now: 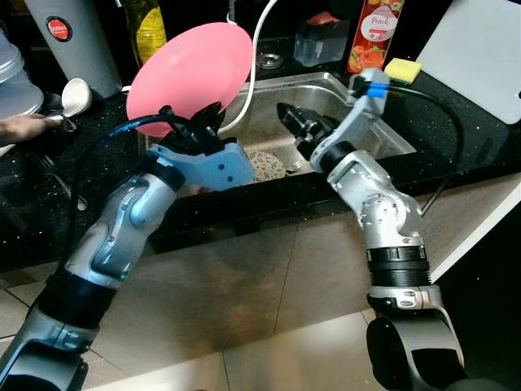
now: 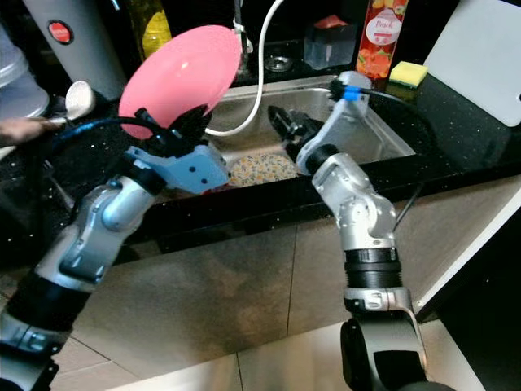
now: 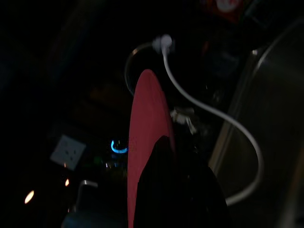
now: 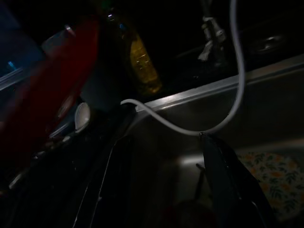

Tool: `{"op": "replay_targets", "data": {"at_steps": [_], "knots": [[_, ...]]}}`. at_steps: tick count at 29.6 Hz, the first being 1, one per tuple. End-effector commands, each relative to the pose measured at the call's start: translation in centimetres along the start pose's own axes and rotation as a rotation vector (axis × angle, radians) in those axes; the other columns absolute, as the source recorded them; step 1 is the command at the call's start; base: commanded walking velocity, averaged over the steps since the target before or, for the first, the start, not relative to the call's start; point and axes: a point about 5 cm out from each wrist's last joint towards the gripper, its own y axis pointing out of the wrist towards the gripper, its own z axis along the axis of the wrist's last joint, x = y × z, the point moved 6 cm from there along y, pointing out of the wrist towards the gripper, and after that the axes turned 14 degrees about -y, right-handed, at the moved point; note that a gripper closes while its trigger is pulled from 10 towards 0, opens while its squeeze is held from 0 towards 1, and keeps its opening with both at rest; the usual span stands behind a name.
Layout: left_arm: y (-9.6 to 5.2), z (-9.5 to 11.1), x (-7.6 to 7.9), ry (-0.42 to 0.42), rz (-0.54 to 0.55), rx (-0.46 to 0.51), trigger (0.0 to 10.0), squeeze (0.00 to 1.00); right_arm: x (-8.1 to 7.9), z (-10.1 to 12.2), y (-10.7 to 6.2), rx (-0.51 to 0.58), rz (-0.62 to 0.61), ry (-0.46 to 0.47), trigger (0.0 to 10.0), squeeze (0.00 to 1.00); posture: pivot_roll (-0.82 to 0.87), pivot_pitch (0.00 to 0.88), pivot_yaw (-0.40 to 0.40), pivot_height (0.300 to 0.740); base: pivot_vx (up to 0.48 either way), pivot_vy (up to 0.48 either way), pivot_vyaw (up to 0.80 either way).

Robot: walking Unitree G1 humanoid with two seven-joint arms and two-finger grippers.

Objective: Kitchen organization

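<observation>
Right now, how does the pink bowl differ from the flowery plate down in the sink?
The pink bowl is plain and one colour; the flowery plate is patterned. The bowl is held up on edge by the left claw, above the counter; the plate lies flat on the bottom of the sink. The bowl shows almost whole, while the plate is partly hidden by the arm. Both are round dishes.
</observation>
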Motion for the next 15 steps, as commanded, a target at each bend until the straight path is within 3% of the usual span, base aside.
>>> {"op": "replay_targets", "data": {"at_steps": [1, 2, 3, 4, 6, 7, 8, 9, 10, 11, 12, 13, 14, 15], "knots": [[-0.3, -1.0, -0.2, -0.029, 0.005, -0.043, 10.0, 0.00, -0.3, -0.1, 0.4, -0.012, -0.002, -0.059, 10.0, 0.00, 0.10, 0.000, 0.003, 0.740, 0.000, 0.000, 0.00], [-0.4, -1.8, 0.5, -0.122, -0.014, -0.090, 10.0, 0.00, -0.4, -0.2, 0.4, -0.010, -0.002, -0.086, 10.0, 0.00, 0.11, 0.000, 0.001, 0.740, 0.000, 0.000, 0.00], [-0.4, -1.8, 0.5, -0.122, -0.014, -0.090, 10.0, 0.00, -0.4, -0.2, 0.4, -0.010, -0.002, -0.086, 10.0, 0.00, 0.11, 0.000, 0.001, 0.740, 0.000, 0.000, 0.00], [-0.4, -2.3, 1.3, -0.223, -0.031, -0.123, 10.0, 0.00, -0.3, -0.2, 0.4, -0.006, -0.005, -0.105, 10.0, 0.00, 0.11, 0.000, 0.001, 0.740, 0.000, 0.000, 0.00], [0.0, -3.0, 2.7, -0.524, -0.021, -0.180, 10.0, 0.00, -0.3, -0.3, 0.4, -0.005, -0.023, -0.114, 10.0, 0.00, 0.11, 0.000, -0.008, 0.740, 0.000, 0.000, 0.00], [0.0, -3.0, 2.7, -0.524, -0.021, -0.180, 10.0, 0.00, -0.3, -0.3, 0.4, -0.005, -0.023, -0.114, 10.0, 0.00, 0.11, 0.000, -0.008, 0.740, 0.000, 0.000, 0.00], [0.1, -3.1, 3.0, -0.619, -0.007, -0.195, 10.0, 0.00, -0.3, -0.4, 0.4, -0.008, -0.030, -0.115, 10.0, 0.00, 0.11, 0.000, -0.008, 0.740, 0.000, 0.000, 0.00], [0.1, -3.1, 3.0, -0.619, -0.007, -0.195, 10.0, 0.00, -0.3, -0.4, 0.4, -0.008, -0.030, -0.115, 10.0, 0.00, 0.11, 0.000, -0.008, 0.740, 0.000, 0.000, 0.00], [0.2, -3.1, 3.6, -0.712, -0.010, -0.196, 10.0, 0.00, -0.7, -0.4, 0.4, -0.004, -0.022, -0.138, 10.0, 0.00, 0.10, 0.000, -0.002, 0.740, 0.000, 0.000, 0.00], [0.1, -2.9, 4.5, -0.779, -0.036, -0.197, 10.0, 0.18, -1.0, -0.2, 0.3, 0.006, -0.013, -0.161, 10.0, 0.00, 0.09, 0.000, 0.012, 0.740, 0.000, 0.000, 0.00], [-0.1, -2.5, 5.3, -0.827, -0.060, -0.188, 10.0, 0.18, -1.0, 0.0, 0.1, 0.019, -0.009, -0.173, 10.0, 0.00, 0.08, 0.000, 0.017, 0.740, 0.000, 0.000, 0.00], [-0.2, -2.3, 5.9, -0.856, -0.083, -0.187, 10.0, 0.84, -0.8, 0.1, -0.2, 0.025, -0.024, -0.171, 10.0, 0.00, 0.08, 0.000, 0.013, 0.740, 0.000, 0.000, 0.00], [-0.4, -2.2, 6.2, -0.867, -0.095, -0.188, 10.0, 0.84, -0.5, 0.2, -0.3, 0.027, -0.037, -0.167, 10.0, 0.00, 0.08, 0.000, 0.013, 0.740, 0.000, 0.000, 0.00], [-0.5, -2.2, 6.1, -0.879, -0.101, -0.187, 10.0, 1.00, -0.2, 0.0, -0.3, 0.020, -0.059, -0.155, 10.0, 0.00, 0.07, 0.000, 0.018, 0.740, 0.000, 0.000, 0.00]]}}
